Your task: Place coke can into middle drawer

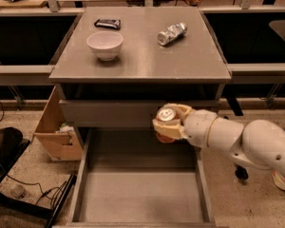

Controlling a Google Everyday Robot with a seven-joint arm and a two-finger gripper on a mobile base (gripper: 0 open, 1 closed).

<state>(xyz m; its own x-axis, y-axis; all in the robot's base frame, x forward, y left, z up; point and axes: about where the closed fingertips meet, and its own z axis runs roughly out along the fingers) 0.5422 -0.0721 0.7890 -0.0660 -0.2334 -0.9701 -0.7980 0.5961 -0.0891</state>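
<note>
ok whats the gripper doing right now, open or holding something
gripper: shut on the coke can, held above the back right part of the open middle drawer.

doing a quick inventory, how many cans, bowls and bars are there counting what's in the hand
cans: 2, coke can in the hand above the open middle drawer, silver can on the cabinet top
bowls: 1, white bowl
bars: 1, dark bar
total: 4
</note>
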